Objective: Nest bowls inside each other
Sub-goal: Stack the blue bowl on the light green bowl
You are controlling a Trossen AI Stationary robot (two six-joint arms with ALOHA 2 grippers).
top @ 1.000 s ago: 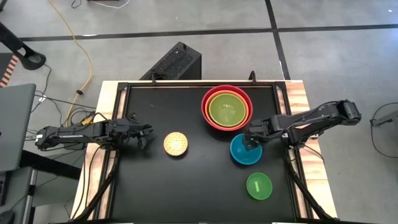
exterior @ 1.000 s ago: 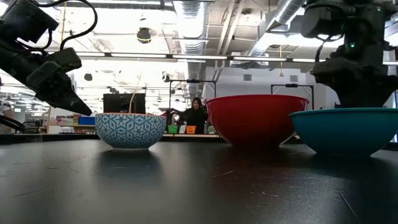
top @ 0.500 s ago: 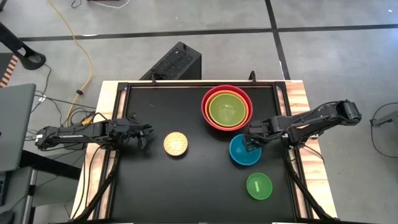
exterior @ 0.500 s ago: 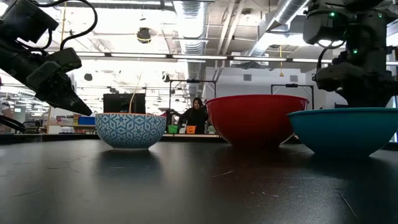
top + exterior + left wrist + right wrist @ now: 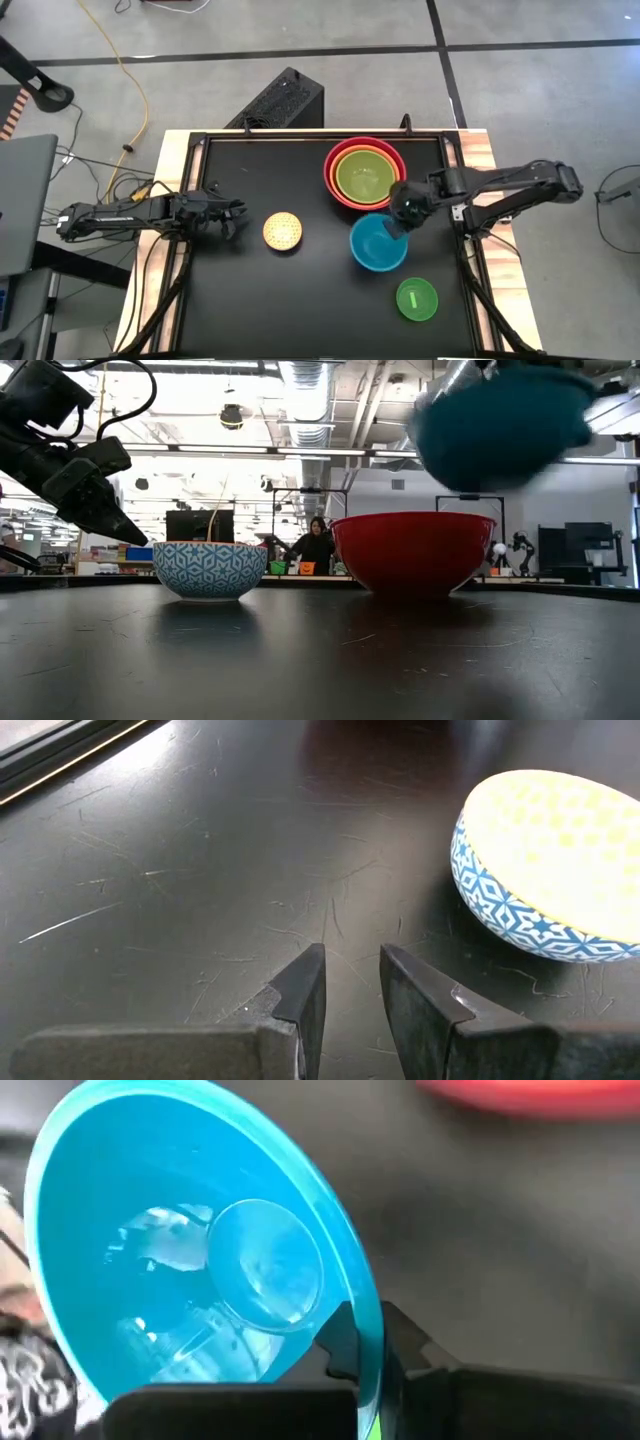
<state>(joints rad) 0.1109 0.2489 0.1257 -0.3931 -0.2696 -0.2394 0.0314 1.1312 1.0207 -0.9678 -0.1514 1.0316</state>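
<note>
A blue bowl (image 5: 377, 243) hangs above the table, blurred in the low view (image 5: 500, 422), with my right gripper (image 5: 400, 224) shut on its rim. Beyond it, at the table's far side, a red bowl (image 5: 365, 145) rests on its base with an orange bowl (image 5: 345, 160) and a lime green bowl (image 5: 366, 177) nested inside. A speckled yellow bowl (image 5: 283, 231) with a blue-patterned outside (image 5: 520, 915) sits at centre left. A small bright green bowl (image 5: 417, 299) sits near the right front. My left gripper (image 5: 351, 970) waits at the left edge, its fingers a narrow gap apart, holding nothing. My right gripper pinches the blue bowl's rim (image 5: 372, 1342) on the bowl's right-hand side, one finger inside the bowl (image 5: 338, 1342) and one outside (image 5: 405, 1342). The fingers slant down from the table's right. The bowl is lifted clear of the table and tilted.
Black table top (image 5: 250, 290) with raised black rails and wooden side edges (image 5: 495, 190). Open room lies on the near left of the table. A person (image 5: 315, 545) shows far off in the room behind.
My right gripper has taken hold of the blue bowl's rim and risen, shifting toward the table's left and tipping. The blue bowl, which stood on the table, is now lifted clear, tilted, and sits a little farther left, closer to the red bowl.
</note>
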